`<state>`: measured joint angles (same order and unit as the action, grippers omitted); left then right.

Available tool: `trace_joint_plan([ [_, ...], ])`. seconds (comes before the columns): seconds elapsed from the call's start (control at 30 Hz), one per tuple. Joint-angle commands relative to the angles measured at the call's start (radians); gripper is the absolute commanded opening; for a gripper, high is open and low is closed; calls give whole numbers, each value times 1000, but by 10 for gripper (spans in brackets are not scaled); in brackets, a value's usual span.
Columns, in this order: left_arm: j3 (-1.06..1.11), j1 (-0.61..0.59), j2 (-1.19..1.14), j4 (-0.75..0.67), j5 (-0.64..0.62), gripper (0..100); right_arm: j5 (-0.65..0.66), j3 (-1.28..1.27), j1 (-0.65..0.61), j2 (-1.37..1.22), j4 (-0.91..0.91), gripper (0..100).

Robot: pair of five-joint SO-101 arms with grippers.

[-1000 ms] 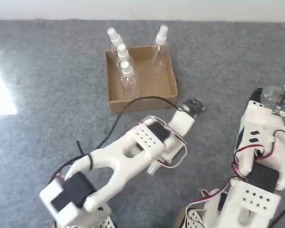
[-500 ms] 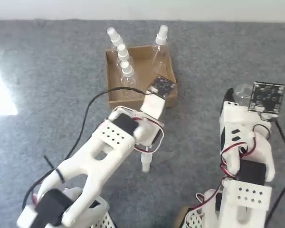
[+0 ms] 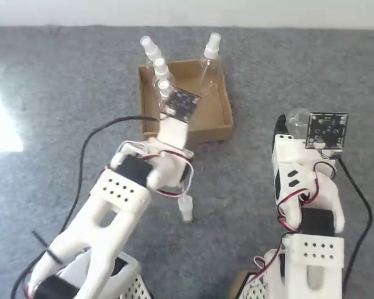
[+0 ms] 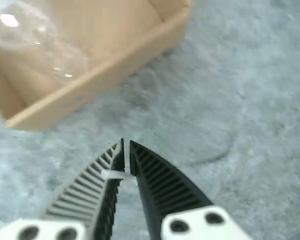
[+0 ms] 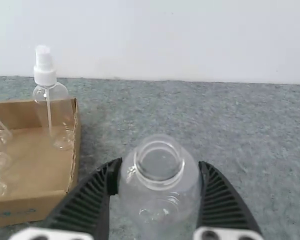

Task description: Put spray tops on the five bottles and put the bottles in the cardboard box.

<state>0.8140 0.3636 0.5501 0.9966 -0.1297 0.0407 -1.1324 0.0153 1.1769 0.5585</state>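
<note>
Clear plastic bottle with open neck (image 5: pixel 159 190), no top on it: held upright in the right gripper (image 5: pixel 159 166), black jaws spread to the body's width and pressing it on both sides. Long axis vertical, mouth up.

Left gripper (image 4: pixel 126 145): jaws nearly shut, pinching a thin white piece. In the high view a small white spray top (image 3: pixel 186 208) hangs below this arm, so I judge that is what it holds. Which part is pinched is too small to tell.

Key relation: the open bottle lies to the right of the spray top and farther from the arm bases, well apart. The top would have to travel right to the neck, then come down along the vertical axis.

The left gripper is the one nearer the brown cardboard box (image 3: pixel 187 134), near its front wall. Four clear capped bottles (image 3: pixel 212 47) stand upright at the box, apparently inside, so this looks like the fifth and last. Grey carpet-like table cover (image 3: pixel 62 112) underneath.

Writing: bottles bare, no labels. Print on the wrist camera boards is too small to read.
</note>
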Motion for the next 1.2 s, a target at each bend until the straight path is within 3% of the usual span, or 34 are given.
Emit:
trace_joint_plan([
  [0.0,-10,-64,63,-17,8,11,3,9,-19,1,-24,107],
  [0.73,1,-496,64,83,92,11,3,-23,-18,-7,-58,107],
  [1.0,50,-542,66,94,212,11,3,-23,-18,-7,-58,107],
  [1.17,30,-537,106,187,322,11,3,-23,-15,-7,-58,107],
])
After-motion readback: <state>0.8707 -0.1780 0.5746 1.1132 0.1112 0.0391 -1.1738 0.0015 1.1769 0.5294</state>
